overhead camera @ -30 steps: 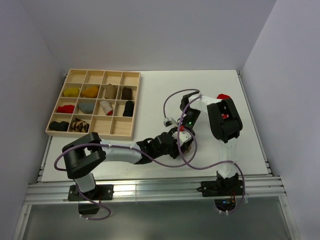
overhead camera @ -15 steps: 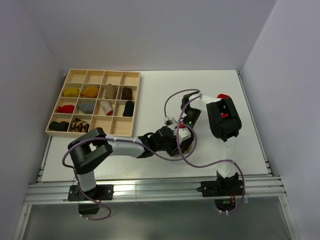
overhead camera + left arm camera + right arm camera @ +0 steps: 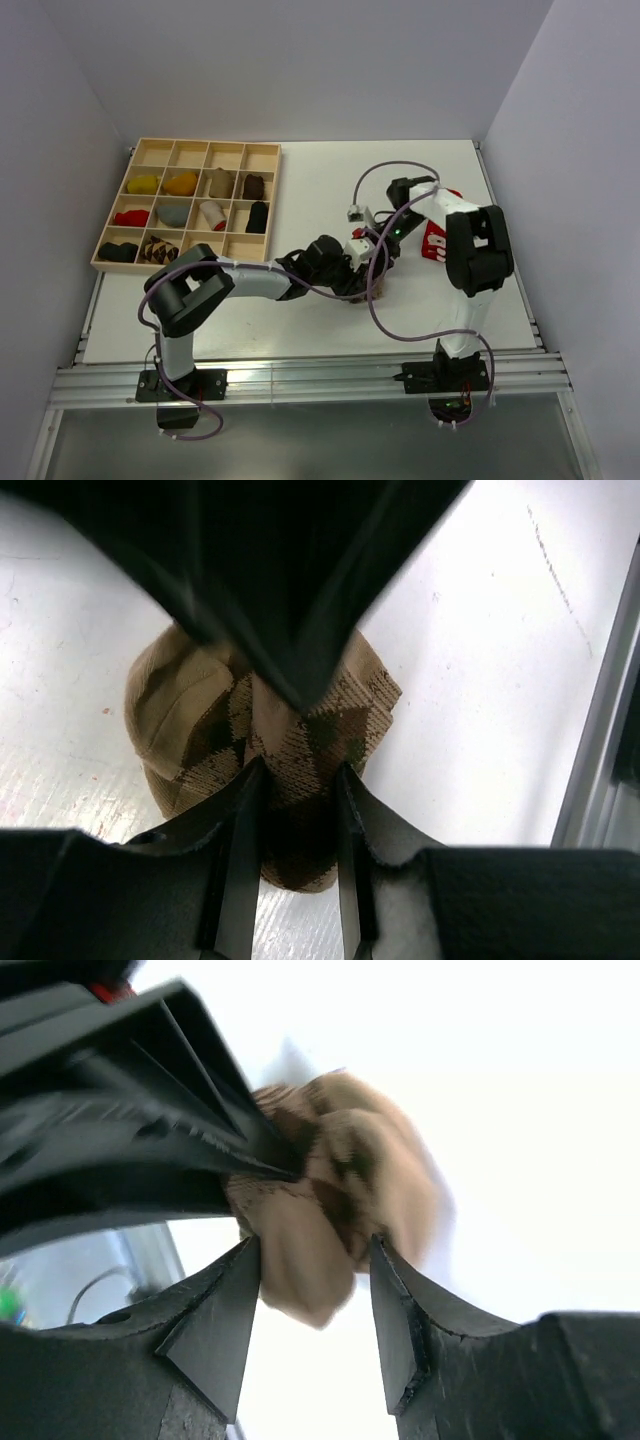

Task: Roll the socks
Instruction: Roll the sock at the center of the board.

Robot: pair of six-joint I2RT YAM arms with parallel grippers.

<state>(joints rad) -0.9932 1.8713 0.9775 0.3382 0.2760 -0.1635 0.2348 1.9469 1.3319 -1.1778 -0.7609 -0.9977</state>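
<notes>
Near middle of table [image 3: 300,200]: argyle sock [image 3: 290,750] bunched, looked soft, light, springy. Left gripper [image 3: 293,850] pinched its end; right gripper [image 3: 312,1290] straddled it, grip unclear. Best pinched across thick fold.

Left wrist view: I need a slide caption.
Left jaws pinching a bunched brown-and-tan argyle fabric sock on the white table.

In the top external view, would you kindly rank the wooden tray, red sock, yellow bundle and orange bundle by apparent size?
1. Wooden compartment tray
2. Red sock with white marks, partly hidden by the right arm
3. Yellow sock bundle and orange sock bundle: alike, unranked
</notes>
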